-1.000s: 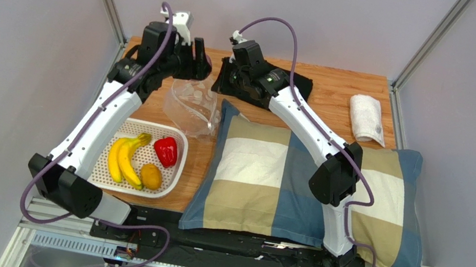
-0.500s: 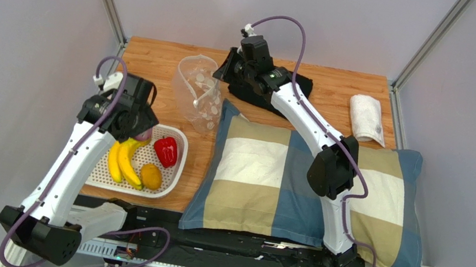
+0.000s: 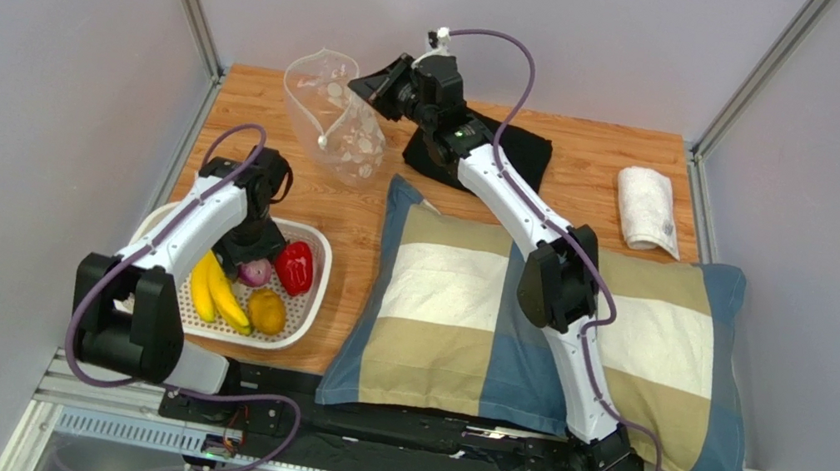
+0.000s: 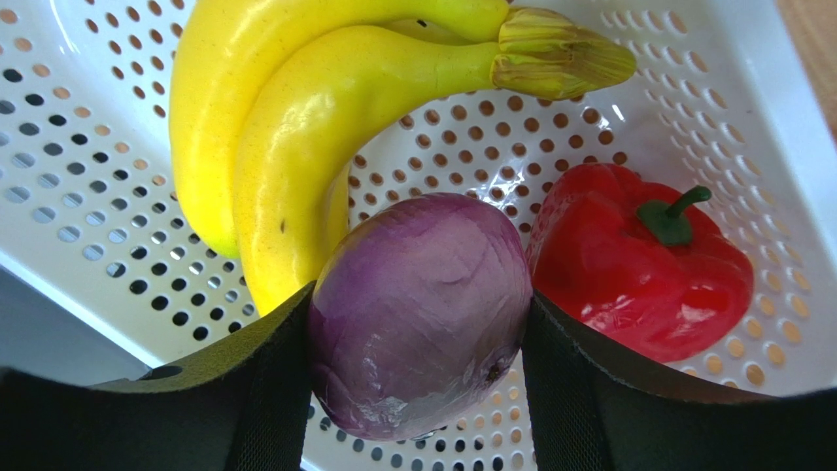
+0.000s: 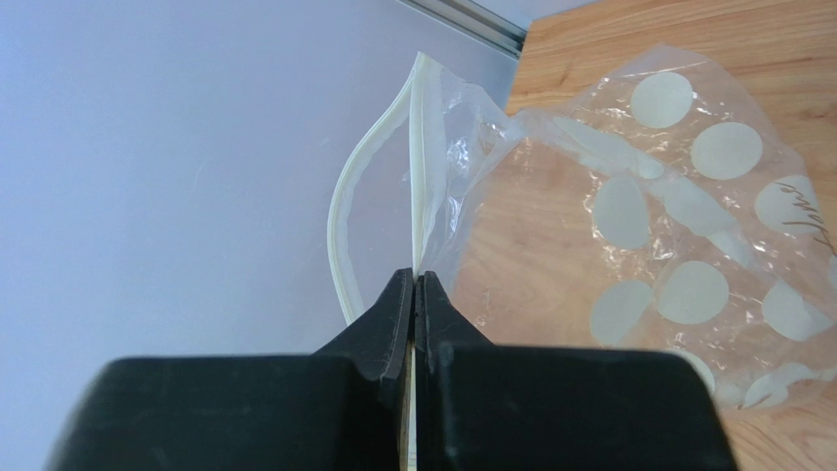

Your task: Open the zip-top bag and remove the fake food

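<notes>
My left gripper (image 3: pixel 252 263) is low over the white perforated tray (image 3: pixel 311 237), shut on the purplish-pink onion (image 3: pixel 254 274). In the left wrist view the onion (image 4: pixel 422 314) sits squeezed between both black fingers (image 4: pixel 246 392), just above the tray floor (image 4: pixel 88 196). The yellow banana bunch (image 4: pixel 295 137) and red bell pepper (image 4: pixel 639 270) lie beside it. The mango-like fruit (image 3: pixel 266 311) lies in the tray too. My right gripper (image 3: pixel 382 83) is shut on the zip rim of the clear spotted zip-top bag (image 3: pixel 339 124) and holds it up at the back. In the right wrist view the bag (image 5: pixel 648 226) hangs open and looks empty.
A large checked pillow (image 3: pixel 502 312) fills the middle and right of the table. A folded black cloth (image 3: pixel 502 148) lies under the right arm at the back. A rolled white towel (image 3: pixel 648 209) lies at the back right. Metal frame posts stand at both back corners.
My left arm has swung from the bag at the back down to the tray, carrying the onion. My right gripper has lifted the bag up and to the left.
</notes>
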Robot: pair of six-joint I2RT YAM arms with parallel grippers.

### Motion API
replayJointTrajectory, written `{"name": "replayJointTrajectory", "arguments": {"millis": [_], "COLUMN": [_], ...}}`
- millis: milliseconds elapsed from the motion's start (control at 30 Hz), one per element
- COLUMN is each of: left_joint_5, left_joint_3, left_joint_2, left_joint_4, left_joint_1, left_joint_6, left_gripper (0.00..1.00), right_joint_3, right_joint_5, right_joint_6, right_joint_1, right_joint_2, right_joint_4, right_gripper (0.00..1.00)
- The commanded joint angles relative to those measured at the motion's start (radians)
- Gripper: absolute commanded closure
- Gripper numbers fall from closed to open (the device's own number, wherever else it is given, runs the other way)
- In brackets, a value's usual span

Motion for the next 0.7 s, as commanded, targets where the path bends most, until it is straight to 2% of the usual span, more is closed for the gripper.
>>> {"name": "replayJointTrajectory", "arguments": {"millis": [0,33,67,167,200,267,400,467,533,600,667], "left_joint_5": [0.009,-0.006,-0.015,-0.052,-0.060,-0.060,0.007,0.040,0.141,0.284,0.369], "left_joint_3": [0.021,0.021,0.027,0.077,0.096,0.154,0.241,0.283,0.297,0.300,0.312], "left_joint_2": [-0.003,-0.015,-0.038,-0.075,-0.081,-0.092,-0.127,-0.158,-0.184,-0.216,-0.228], "left_joint_4": [-0.043,-0.041,-0.048,-0.099,-0.109,-0.141,-0.117,-0.079,-0.013,0.096,0.184], "left_joint_1": [0.003,0.003,0.003,0.003,0.003,0.003,-0.035,-0.058,-0.090,-0.106,-0.136], "left_joint_6": [-0.018,-0.011,-0.009,0.014,0.040,0.061,0.187,0.219,0.281,0.308,0.301], "left_gripper": [0.34,0.01,0.01,0.01,0.01,0.01,0.01,0.01,0.01,0.01,0.01], "right_joint_3": [0.083,0.091,0.101,0.146,0.179,0.210,0.235,0.233,0.233,0.221,0.157], "right_joint_5": [0.024,0.035,0.051,0.073,0.075,0.065,0.032,0.019,0.019,0.022,0.053], "right_joint_6": [0.118,0.112,0.103,0.079,0.074,0.082,0.066,0.031,0.027,-0.019,-0.117], "right_joint_1": [-0.002,0.003,0.006,0.015,0.020,0.026,0.044,0.050,0.047,0.037,0.023], "right_joint_2": [0.066,0.072,0.082,0.111,0.135,0.163,0.174,0.154,0.105,0.045,-0.085], "right_joint_4": [0.183,0.194,0.200,0.217,0.214,0.215,0.200,0.177,0.078,-0.087,-0.214], "right_gripper": [1.00,1.00,1.00,0.86,0.75,0.66,0.27,0.18,0.06,0.00,0.00]}}
